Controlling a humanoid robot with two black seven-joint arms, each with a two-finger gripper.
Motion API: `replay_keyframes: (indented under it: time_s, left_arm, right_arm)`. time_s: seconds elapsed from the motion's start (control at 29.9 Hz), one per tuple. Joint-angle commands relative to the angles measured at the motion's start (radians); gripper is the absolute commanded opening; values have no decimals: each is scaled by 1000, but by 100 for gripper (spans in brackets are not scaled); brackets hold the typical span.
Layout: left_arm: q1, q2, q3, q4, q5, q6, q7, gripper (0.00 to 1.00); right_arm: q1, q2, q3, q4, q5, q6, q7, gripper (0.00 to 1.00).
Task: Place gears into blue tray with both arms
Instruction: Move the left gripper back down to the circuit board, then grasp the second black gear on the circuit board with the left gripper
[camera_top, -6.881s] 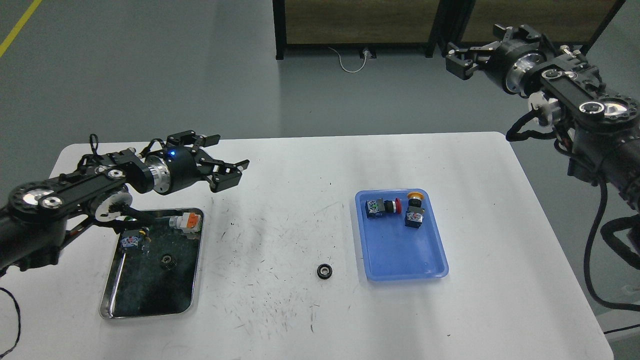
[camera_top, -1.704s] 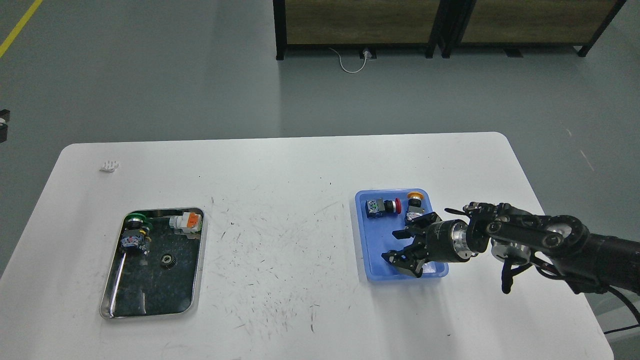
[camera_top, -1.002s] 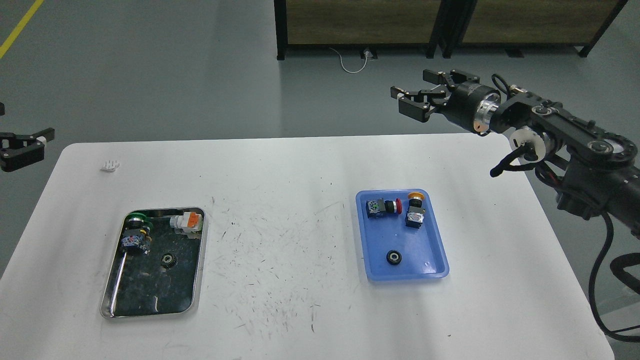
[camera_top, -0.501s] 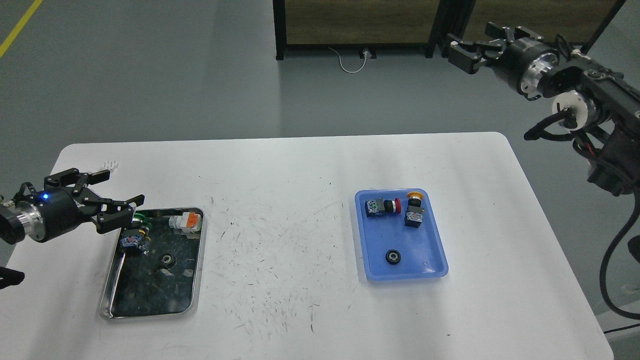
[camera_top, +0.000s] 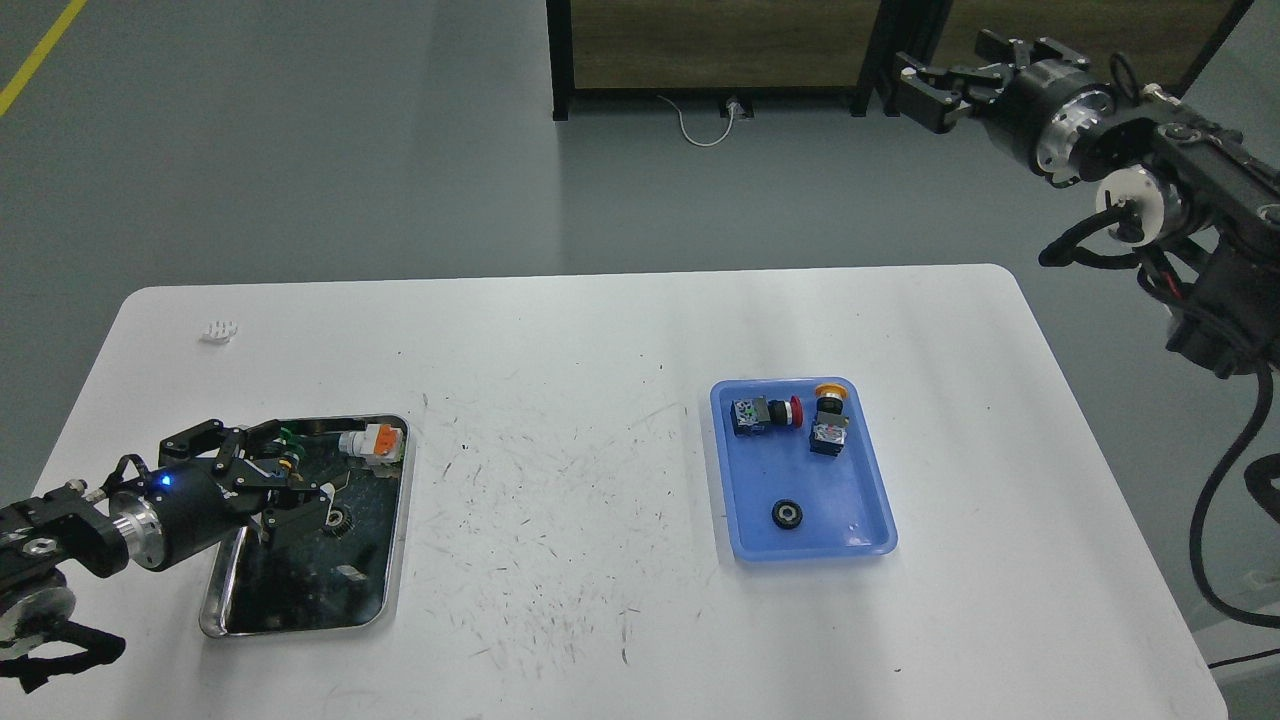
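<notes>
Left gripper (camera_top: 290, 478) jaws spread apart, hovering over silver tray (camera_top: 395, 560) with remaining gear (camera_top: 337, 521) lying just right of them, other gear (camera_top: 786, 514) sitting in blue tray (camera_top: 735, 520), right gripper (camera_top: 935, 82) parted, raised far off the bench (camera_top: 560, 330).

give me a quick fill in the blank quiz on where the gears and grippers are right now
1. One gear lies in the ____ tray.
2. The other gear lies in the ____ metal tray.
3. The ____ gripper is low over that metal tray, near the gear.
4. The right gripper is raised beyond the table, holding ____.

Missing words: blue; silver; left; nothing
</notes>
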Motion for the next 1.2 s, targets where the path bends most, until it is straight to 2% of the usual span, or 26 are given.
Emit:
replay_keyframes:
  time_s: [0.0, 0.37, 0.63, 0.8, 1.17]
  left_arm:
    - [21, -38, -2, -3, 1, 38, 1, 98]
    - [74, -75, -3, 14, 1, 112, -14, 96]
    - [116, -76, -3, 37, 2, 134, -22, 80]
    - [125, -76, -2, 43, 2, 137, -23, 75]
    - [127, -132, -2, 69, 7, 152, -19, 76]
  right_arm:
    - [-1, 1, -7, -5, -1, 0, 0, 94]
    - [2, 1, -18, -6, -2, 0, 0, 94]
    - [-1, 3, -20, -12, -5, -1, 0, 94]
    - [0, 3, -20, -14, -5, -1, 0, 94]
    - [5, 24, -20, -21, -7, -1, 0, 94]
